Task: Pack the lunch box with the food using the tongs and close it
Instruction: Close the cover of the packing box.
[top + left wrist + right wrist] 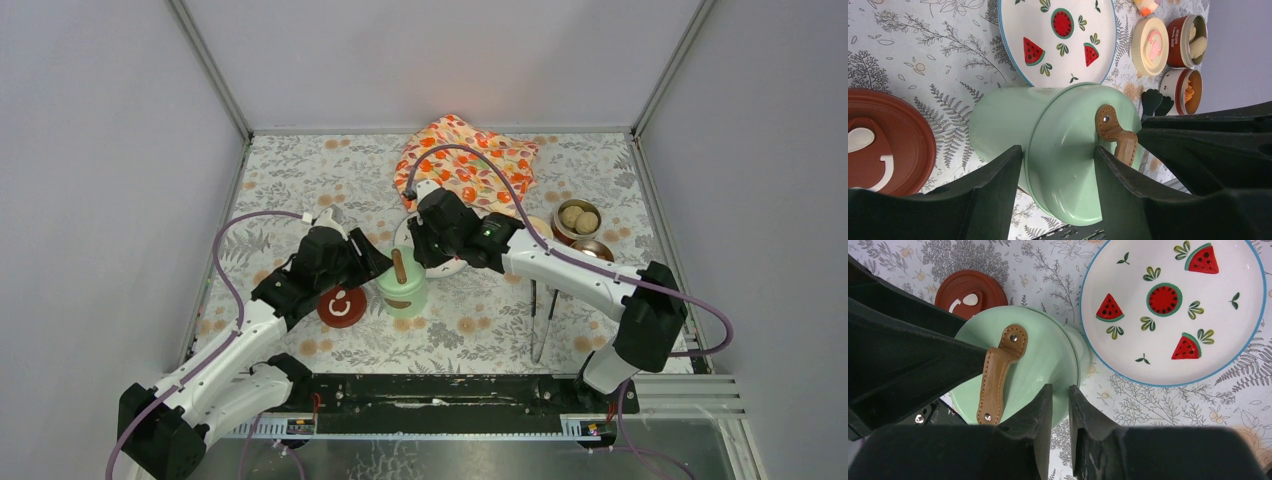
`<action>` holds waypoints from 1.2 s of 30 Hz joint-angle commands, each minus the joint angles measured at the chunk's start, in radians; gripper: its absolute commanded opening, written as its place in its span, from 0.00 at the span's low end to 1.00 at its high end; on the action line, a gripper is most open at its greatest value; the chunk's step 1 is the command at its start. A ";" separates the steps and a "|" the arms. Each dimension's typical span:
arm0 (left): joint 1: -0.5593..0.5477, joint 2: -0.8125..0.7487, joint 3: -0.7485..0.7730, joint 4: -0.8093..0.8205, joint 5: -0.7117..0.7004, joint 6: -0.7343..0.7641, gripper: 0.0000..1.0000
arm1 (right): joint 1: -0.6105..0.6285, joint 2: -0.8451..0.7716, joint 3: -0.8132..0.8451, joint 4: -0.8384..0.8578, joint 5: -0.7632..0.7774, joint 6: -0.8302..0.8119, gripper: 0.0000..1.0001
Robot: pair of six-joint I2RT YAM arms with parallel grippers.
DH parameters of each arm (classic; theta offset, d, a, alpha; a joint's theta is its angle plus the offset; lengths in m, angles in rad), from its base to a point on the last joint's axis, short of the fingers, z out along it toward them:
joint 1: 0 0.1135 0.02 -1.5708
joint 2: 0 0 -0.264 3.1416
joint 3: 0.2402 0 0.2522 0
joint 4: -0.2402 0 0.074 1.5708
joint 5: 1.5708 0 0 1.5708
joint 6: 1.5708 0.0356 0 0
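Note:
The lunch box's tall mint-green pot [402, 291] stands mid-table with its green lid [1038, 352] and brown strap handle [996, 380] on top. My left gripper [1058, 150] is open beside it, fingers astride the lid's edge. My right gripper [1060, 387] comes from behind, its fingers [1040, 410] drawn to a narrow gap over the lid's rim. Two low steel bowls sit at the right, one holding pale balls [578, 217], the other orange chunks [1191, 92]. The tongs [541, 318] lie on the table, held by neither gripper.
A dark red lid [341, 307] lies left of the green pot. A cream lid [1150, 46] rests beside the bowls. The watermelon-print plate [1168, 340] sits behind the pot, and an orange flowered cloth [465, 160] lies at the back.

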 commanded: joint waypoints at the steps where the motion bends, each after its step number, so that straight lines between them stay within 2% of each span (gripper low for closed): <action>1: -0.008 0.033 -0.039 -0.118 -0.030 0.039 0.60 | 0.009 0.160 -0.055 -0.186 0.027 0.005 0.23; 6: -0.010 0.021 -0.050 -0.126 -0.049 0.033 0.60 | 0.019 0.173 -0.030 -0.245 0.112 -0.012 0.24; 13: -0.009 -0.004 0.058 -0.190 -0.112 0.060 0.65 | 0.018 0.014 0.001 -0.115 -0.014 -0.053 0.29; 19: -0.008 -0.021 0.134 -0.206 -0.175 0.076 0.65 | -0.004 -0.029 0.068 -0.044 -0.059 -0.076 0.31; 36: -0.008 0.108 0.133 -0.169 -0.133 0.100 0.62 | -0.042 0.149 0.163 -0.037 -0.133 -0.102 0.32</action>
